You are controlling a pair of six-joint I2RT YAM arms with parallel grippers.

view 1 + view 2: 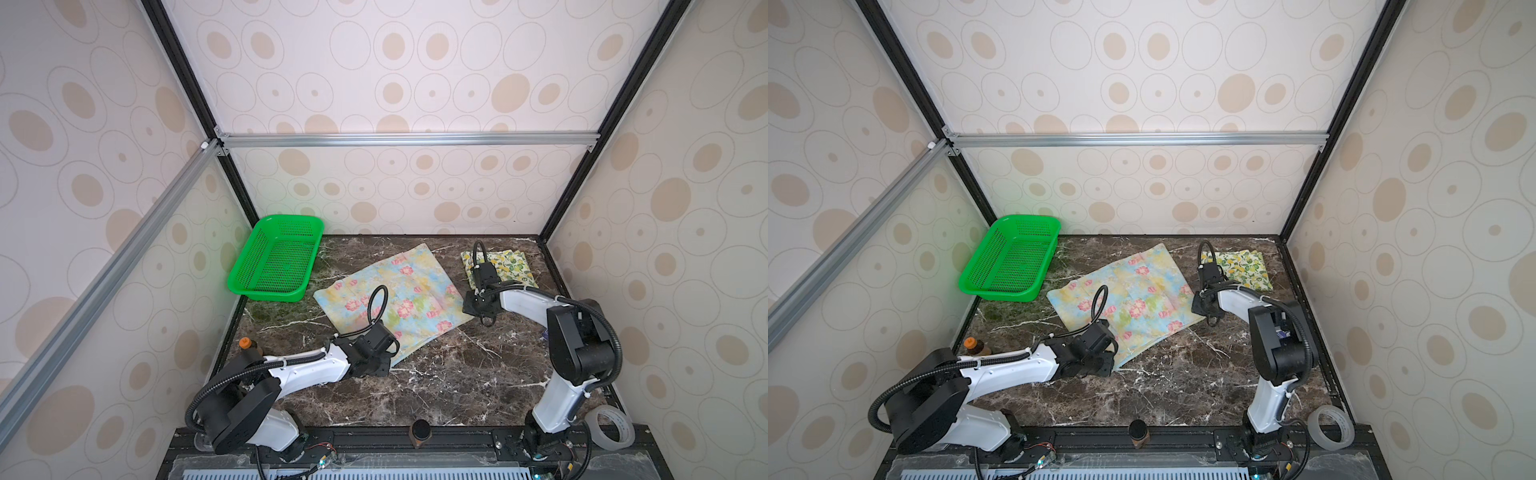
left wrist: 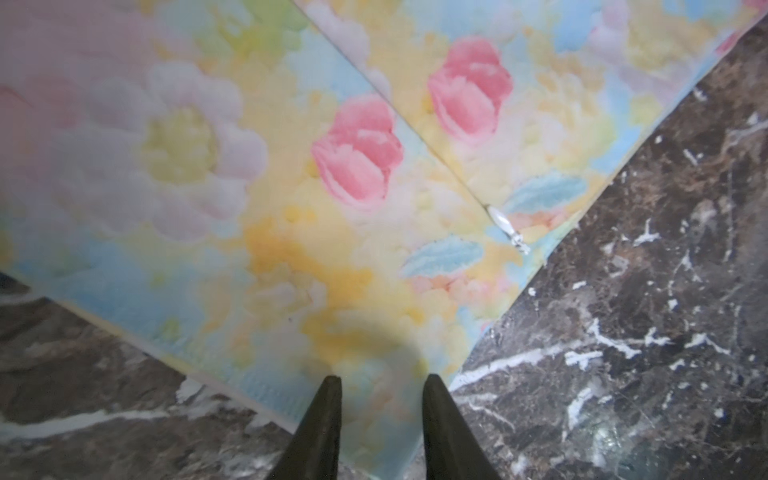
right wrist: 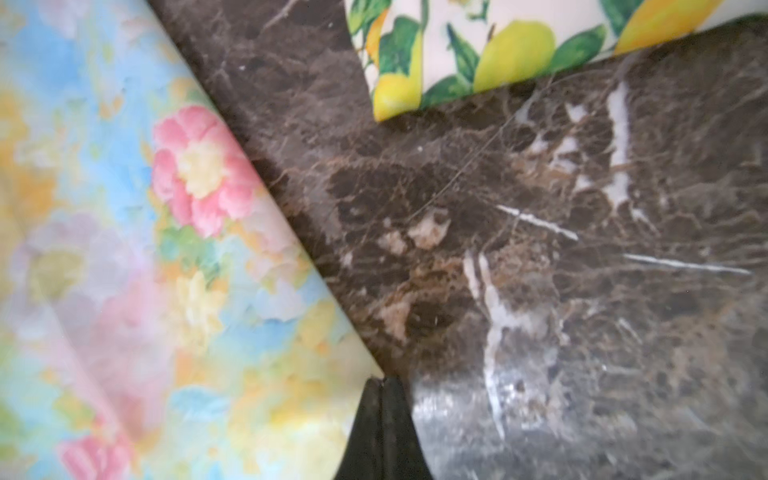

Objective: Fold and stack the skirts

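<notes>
The pastel skirt (image 1: 399, 291) (image 1: 1133, 295) with pink flowers lies spread flat in the middle of the marble table. My left gripper (image 2: 382, 380) is open, its fingers astride the skirt's near corner (image 1: 380, 361), low over the cloth. My right gripper (image 3: 381, 380) is shut at the skirt's right edge (image 1: 482, 307), with a sliver of cloth pinched at its tips. Folded small, the lemon skirt (image 1: 509, 266) (image 3: 498, 54) lies at the back right, just beyond the right gripper and apart from it.
A green mesh basket (image 1: 291, 217) stands at the back left. A bottle with an orange cap (image 1: 246, 344) is by the left arm. A tape roll (image 1: 592, 428) and a dark cylinder (image 1: 420, 432) sit at the front edge. The skirt's zipper pull (image 2: 509, 230) shows near its edge.
</notes>
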